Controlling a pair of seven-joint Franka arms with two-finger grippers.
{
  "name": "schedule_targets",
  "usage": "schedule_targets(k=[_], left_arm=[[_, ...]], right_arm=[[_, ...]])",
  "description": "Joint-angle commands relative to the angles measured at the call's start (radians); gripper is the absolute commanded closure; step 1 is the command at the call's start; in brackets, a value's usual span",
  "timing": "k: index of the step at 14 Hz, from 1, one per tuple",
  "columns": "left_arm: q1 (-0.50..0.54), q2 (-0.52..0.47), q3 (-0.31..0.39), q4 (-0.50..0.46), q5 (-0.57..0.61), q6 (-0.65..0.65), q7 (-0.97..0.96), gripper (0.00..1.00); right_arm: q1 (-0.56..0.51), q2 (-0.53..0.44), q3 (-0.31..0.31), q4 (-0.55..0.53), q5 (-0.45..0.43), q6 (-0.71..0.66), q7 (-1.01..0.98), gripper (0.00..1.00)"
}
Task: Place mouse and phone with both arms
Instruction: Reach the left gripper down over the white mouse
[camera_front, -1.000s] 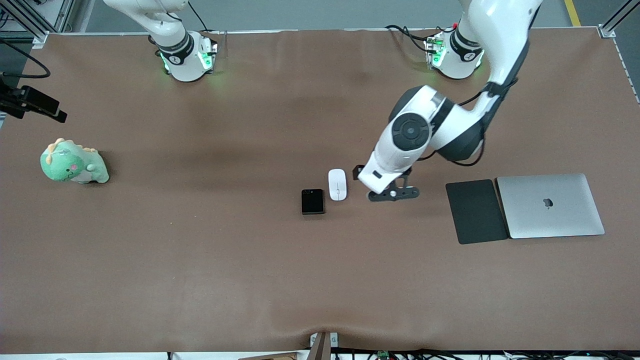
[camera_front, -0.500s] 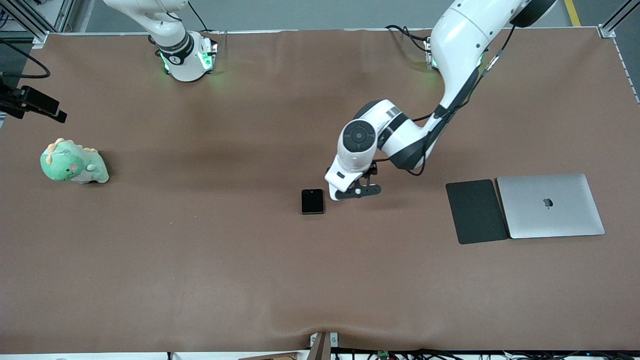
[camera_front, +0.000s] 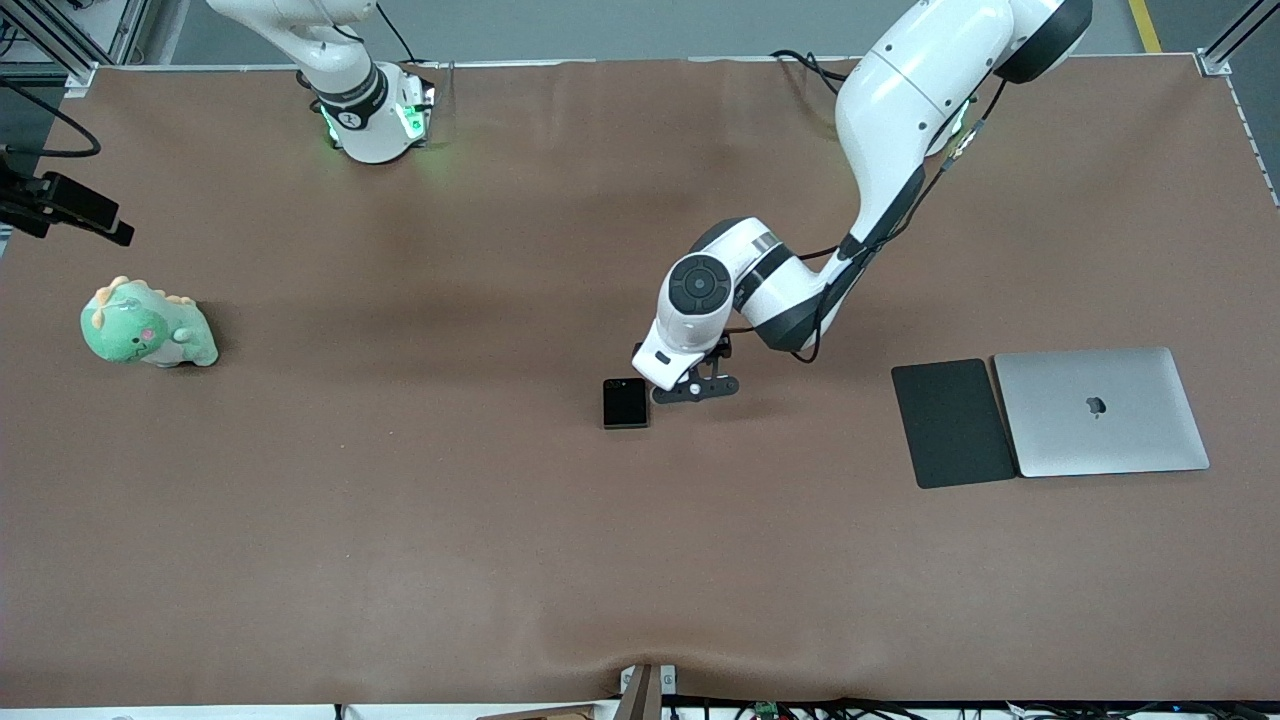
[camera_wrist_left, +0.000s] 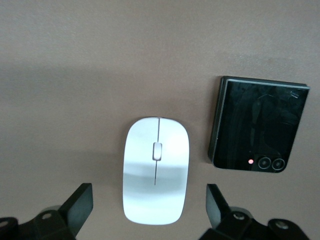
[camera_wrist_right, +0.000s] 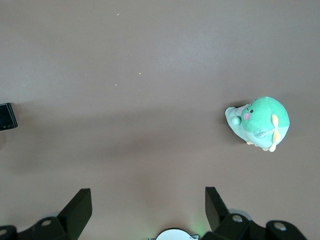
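Swinging in from beside the mouse (camera_wrist_left: 156, 170), the left gripper (camera_wrist_left: 150, 212) now hangs released over it, beside the phone (camera_front: 625, 402); descend centred, straddling evenly. Right gripper (camera_wrist_right: 148, 212) waits, released.

Green plush dinosaur (camera_front: 147, 325) is seen toward the right arm's end of the brown table (camera_front: 400, 520). Dark grey mat (camera_front: 952, 422) is laid touching a closed silver laptop (camera_front: 1100, 411) toward the left arm's end.

brown table (camera_front: 400, 560) | phone (camera_front: 625, 402) | mouse (camera_wrist_left: 156, 170) | plush (camera_front: 146, 325) | mat (camera_front: 952, 422) | laptop (camera_front: 1100, 411)
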Motion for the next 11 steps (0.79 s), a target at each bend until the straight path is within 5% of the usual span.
schedule_targets(k=[1, 9, 11], left_arm=[[-0.025, 0.035, 0.015, 0.035, 0.038, 0.015, -0.022, 0.03], [-0.062, 0.064, 0.045, 0.037, 0.061, 0.020, -0.029, 0.12], [-0.062, 0.066, 0.045, 0.037, 0.061, 0.027, -0.029, 0.22]], right_arm=[[0.000, 0.014, 0.003, 0.027, -0.013, -0.014, 0.008, 0.00], [0.003, 0.028, 0.003, 0.026, -0.008, -0.011, 0.008, 0.00], [0.007, 0.042, 0.003, 0.027, -0.004, -0.010, 0.008, 0.00]])
